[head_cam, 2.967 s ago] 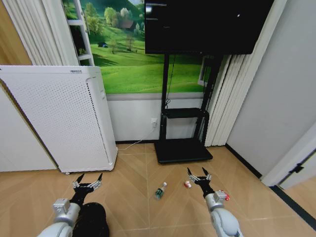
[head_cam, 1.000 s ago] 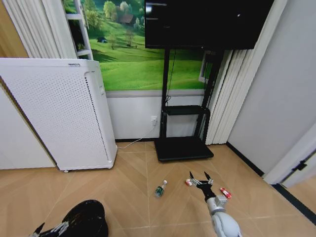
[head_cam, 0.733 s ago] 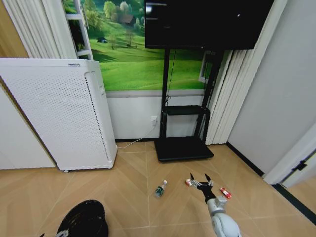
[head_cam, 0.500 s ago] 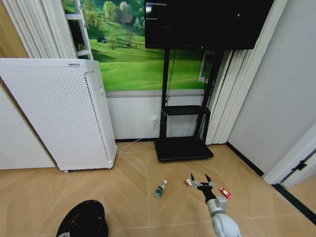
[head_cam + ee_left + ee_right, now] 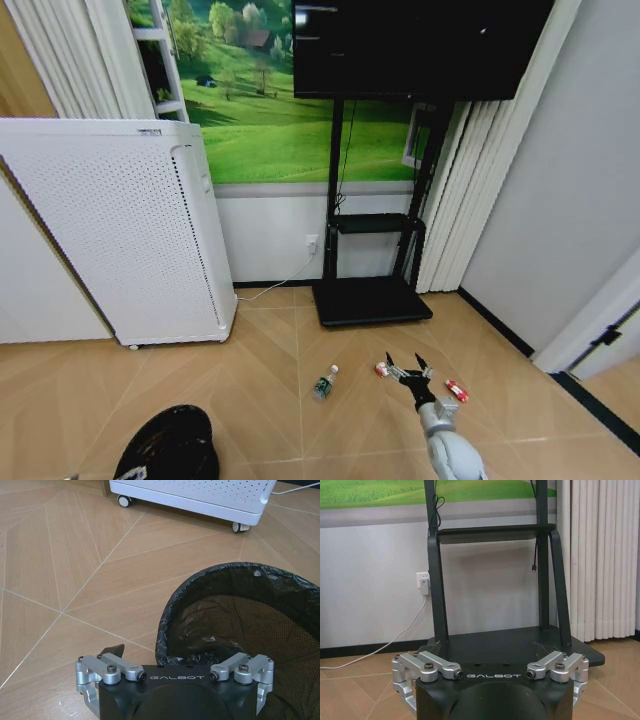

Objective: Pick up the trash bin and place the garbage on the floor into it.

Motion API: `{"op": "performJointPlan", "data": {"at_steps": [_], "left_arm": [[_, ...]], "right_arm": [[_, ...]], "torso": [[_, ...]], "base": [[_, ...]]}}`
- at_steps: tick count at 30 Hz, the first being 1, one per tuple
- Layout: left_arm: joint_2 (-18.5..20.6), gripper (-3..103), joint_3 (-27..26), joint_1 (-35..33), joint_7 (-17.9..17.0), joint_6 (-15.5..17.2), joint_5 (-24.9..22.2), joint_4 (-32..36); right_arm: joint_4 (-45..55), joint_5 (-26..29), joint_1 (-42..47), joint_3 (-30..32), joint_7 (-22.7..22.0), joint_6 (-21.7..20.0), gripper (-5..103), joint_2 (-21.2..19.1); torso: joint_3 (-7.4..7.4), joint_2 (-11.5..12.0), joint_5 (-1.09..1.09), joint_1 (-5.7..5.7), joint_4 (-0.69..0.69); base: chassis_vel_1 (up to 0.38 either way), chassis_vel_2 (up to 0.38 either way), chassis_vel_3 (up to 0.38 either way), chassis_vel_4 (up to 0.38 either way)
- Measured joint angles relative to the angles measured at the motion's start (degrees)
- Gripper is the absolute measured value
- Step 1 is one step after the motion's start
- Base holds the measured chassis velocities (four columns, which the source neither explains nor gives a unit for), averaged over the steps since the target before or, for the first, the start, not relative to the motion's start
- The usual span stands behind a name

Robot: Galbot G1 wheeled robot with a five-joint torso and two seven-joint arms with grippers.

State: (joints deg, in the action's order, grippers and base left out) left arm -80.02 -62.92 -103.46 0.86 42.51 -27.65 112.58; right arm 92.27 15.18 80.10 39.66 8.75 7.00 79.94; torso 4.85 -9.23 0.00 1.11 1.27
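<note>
Three pieces of litter lie on the floor (image 5: 260,370) ahead of us, and the bin comes first as we read across. At the lower left of the head view stands the trash bin (image 5: 170,445), a round black mesh pail lined with a thin black bag, near the white perforated appliance (image 5: 120,230) behind it. Our left tool (image 5: 175,672) hangs right at the bin's near rim in the wrist view; its knuckles sit spread wide, it is fully open, and we see nothing held. We judge the bin light and fairly stiff, though the loose liner looks slippery, so the firm rolled rim is the place to pinch, one finger inside and one outside. Toward the lower middle lies the bottle (image 5: 322,383), clear with a green label, on its side; it should be light, smooth and prone to roll. Just right of it a small red-and-white item (image 5: 381,370) sits close beside our right tool (image 5: 407,366), which hovers low with fingers splayed open and empty. Another red-and-white item (image 5: 456,390) lies further right.
</note>
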Motion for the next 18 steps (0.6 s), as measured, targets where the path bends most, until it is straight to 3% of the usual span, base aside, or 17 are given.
{"op": "performJointPlan", "data": {"at_steps": [8,13,14,17,18], "left_arm": [[0.2,100,1.1,1.5,-3.4,-0.1,-2.3,-2.2],[0.6,81,1.5,2.3,-4.9,-0.2,-4.2,-3.7],[0.6,81,1.5,2.3,-4.9,-0.2,-4.2,-3.7],[0.9,64,1.5,2.6,-4.9,-0.2,-4.6,-4.3],[0.9,64,1.5,2.6,-4.9,-0.2,-4.6,-4.3]], "right_arm": [[-0.3,0.1,0.1,0.2,-0.1,0.3,100,0.0],[-0.2,-0.1,0.1,0.2,-0.1,0.3,100,0.3],[-0.2,-0.1,0.1,0.2,-0.1,0.3,100,0.3],[0.1,-0.6,0.1,0.2,-0.1,0.3,100,0.5],[0.1,-0.6,0.1,0.2,-0.1,0.3,100,0.5]], "torso": [[0.01,0.0,0.0,0.01,0.0],[0.01,0.0,0.0,0.01,0.01],[0.01,0.0,0.0,0.01,0.01],[0.02,0.0,0.0,0.01,0.0],[0.02,0.0,0.0,0.01,0.0]], "base": [[0.0,0.0,0.0,0.0],[0.0,0.0,0.0,0.0],[0.0,0.0,0.0,0.0],[0.0,0.0,0.0,0.0],[0.0,0.0,0.0,0.0]]}}
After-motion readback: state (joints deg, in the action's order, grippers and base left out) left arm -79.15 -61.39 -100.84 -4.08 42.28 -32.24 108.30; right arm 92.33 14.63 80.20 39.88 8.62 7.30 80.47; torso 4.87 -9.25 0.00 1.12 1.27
